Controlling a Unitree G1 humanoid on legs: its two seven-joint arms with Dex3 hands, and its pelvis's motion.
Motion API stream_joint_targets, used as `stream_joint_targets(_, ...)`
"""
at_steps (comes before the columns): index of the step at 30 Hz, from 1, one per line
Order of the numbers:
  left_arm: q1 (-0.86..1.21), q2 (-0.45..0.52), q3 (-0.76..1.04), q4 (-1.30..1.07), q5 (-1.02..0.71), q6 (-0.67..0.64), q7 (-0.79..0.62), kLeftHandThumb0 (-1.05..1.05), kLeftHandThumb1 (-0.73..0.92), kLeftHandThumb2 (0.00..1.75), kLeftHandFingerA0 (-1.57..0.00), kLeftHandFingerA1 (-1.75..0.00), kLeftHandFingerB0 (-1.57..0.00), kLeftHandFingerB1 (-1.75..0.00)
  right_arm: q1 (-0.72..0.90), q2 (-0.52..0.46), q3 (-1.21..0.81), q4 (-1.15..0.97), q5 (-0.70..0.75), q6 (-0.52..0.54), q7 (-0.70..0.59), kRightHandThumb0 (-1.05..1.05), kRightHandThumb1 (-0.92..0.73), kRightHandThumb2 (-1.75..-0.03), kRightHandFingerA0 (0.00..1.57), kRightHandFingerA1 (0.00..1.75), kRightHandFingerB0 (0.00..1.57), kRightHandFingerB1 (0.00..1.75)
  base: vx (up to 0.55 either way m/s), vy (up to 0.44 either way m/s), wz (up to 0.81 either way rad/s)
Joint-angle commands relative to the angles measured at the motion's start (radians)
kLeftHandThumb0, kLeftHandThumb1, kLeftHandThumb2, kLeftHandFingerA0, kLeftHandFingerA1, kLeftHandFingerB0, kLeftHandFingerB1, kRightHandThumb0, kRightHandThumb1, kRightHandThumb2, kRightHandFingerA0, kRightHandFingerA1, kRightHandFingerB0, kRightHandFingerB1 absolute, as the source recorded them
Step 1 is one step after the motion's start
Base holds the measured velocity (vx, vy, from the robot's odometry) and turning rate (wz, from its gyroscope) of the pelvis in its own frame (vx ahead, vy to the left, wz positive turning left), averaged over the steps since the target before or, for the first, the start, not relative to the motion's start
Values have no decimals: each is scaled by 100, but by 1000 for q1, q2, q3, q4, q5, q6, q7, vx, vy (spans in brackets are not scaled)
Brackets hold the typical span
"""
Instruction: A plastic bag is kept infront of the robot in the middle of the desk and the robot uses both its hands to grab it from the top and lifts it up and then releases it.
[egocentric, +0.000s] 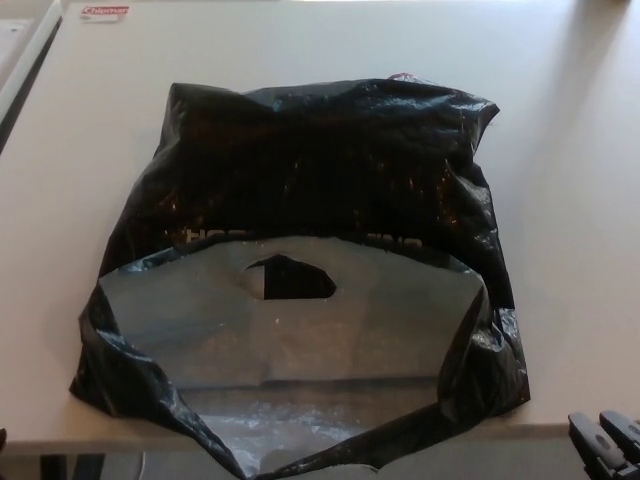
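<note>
Plastic bag flat on desk

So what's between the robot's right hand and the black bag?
Nothing: in the head view, only bare desk edge separates the right hand from the plastic bag.

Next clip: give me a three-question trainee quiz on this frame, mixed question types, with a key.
1. True or false: the right hand is touching the bag.
2. Where does the bag's mouth lie? A) far side B) near desk edge C) left side
3. Fill in: the cut-out in the grey flap is a ____.

Key: 1 false, it shows only at the lower right corner, apart from the bag. 2 B. 3 handle hole.
</note>
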Motion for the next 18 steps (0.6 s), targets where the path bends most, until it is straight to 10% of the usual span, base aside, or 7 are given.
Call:
stream_joint_targets(1,44,46,2,60,-183,-48,-128,-23,41,52,-39,-34,-32,-31,-10,-38,2,-43,-37,-22,42,-42,-34,-59,27,42,11,31,0,0,0)
stream_joint_targets(18,64,65,39,-220,-353,50,-286,-37,38,59,-27,-36,-17,-33,-84,-49,9,-4,-1,-86,145,-49,-37,-62,24,42,11,33,0,0,0)
